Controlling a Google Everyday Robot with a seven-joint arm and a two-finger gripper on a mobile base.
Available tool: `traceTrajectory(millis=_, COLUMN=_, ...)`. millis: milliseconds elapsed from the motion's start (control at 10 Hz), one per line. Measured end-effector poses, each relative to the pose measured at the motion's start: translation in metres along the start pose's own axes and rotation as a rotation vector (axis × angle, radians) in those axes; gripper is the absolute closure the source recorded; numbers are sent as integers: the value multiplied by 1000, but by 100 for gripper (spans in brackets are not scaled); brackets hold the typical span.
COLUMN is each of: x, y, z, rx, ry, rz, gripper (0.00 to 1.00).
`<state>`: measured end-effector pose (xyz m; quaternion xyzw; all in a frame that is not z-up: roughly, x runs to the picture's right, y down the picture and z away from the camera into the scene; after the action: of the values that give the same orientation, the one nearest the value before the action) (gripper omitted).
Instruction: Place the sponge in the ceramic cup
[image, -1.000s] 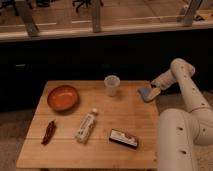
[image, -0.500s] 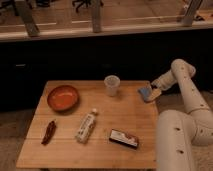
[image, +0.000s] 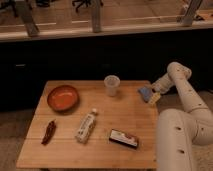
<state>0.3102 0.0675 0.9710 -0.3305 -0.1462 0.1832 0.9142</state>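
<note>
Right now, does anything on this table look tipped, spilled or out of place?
Only the small white bottle lies on its side in the middle of the table; no spill shows. The ceramic cup stands upright, and the gripper holds the sponge at the table's right edge, right of the cup.

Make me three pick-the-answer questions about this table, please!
1. Where is the sponge?
A out of sight
B in the end effector, right of the cup
C inside the cup

2. What colour is the bowl?
A orange-red
B green
C white

3. The cup is:
A lying on its side
B upright
C upside down

Answers:
1 B, the end effector holds the sponge beside the cup.
2 A, its inside shows orange-red.
3 B, its open rim faces up.
</note>
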Motion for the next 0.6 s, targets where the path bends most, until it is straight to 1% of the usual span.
traceTrajectory(millis=200, x=-9, y=1, z=4, rx=1, ry=8, rz=-43, gripper=20)
traceTrajectory(millis=300, x=-14, y=3, z=5, rx=1, ry=12, rz=-68, gripper=23)
traceTrajectory(millis=400, x=-16, y=4, z=6, rx=2, ry=15, rz=-87, gripper=30)
traceTrajectory(millis=500, x=-20, y=5, z=7, rx=5, ry=19, rz=-115, gripper=41)
traceTrajectory(millis=600, x=-22, y=7, z=9, rx=4, ry=21, rz=-127, gripper=51)
